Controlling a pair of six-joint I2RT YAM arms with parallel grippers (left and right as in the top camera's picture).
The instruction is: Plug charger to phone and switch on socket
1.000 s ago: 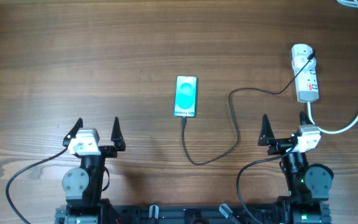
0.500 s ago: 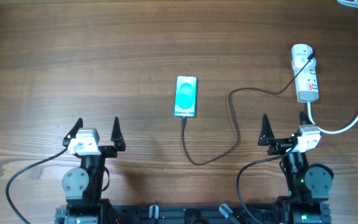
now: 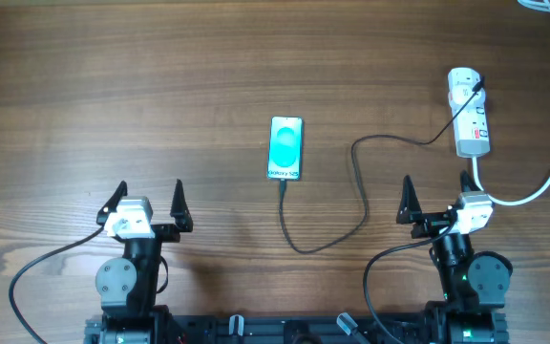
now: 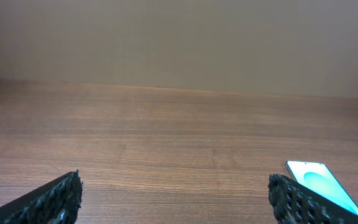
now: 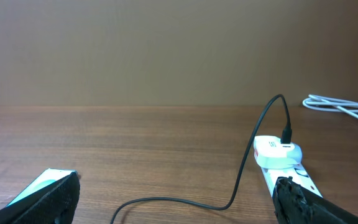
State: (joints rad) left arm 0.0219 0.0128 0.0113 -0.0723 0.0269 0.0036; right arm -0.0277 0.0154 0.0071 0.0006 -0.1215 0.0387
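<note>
Overhead, the phone [image 3: 285, 148] bears a white band with print too small to read. Both the left gripper [image 3: 149, 187] and right gripper [image 3: 435, 182] stand spread and empty, well short of the phone. The charger [image 3: 361, 191] reaches the phone's near edge. Only the right wrist view shows it plainly, upright in the socket [image 5: 278, 152].

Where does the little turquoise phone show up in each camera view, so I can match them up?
Overhead: the flat turquoise-screened phone lies near the centre, slightly above the middle.
Left wrist: bottom right corner.
Right wrist: bottom left corner, only a sliver.
Shared landmark: the thin black charger cable, in overhead and right wrist only.
</note>
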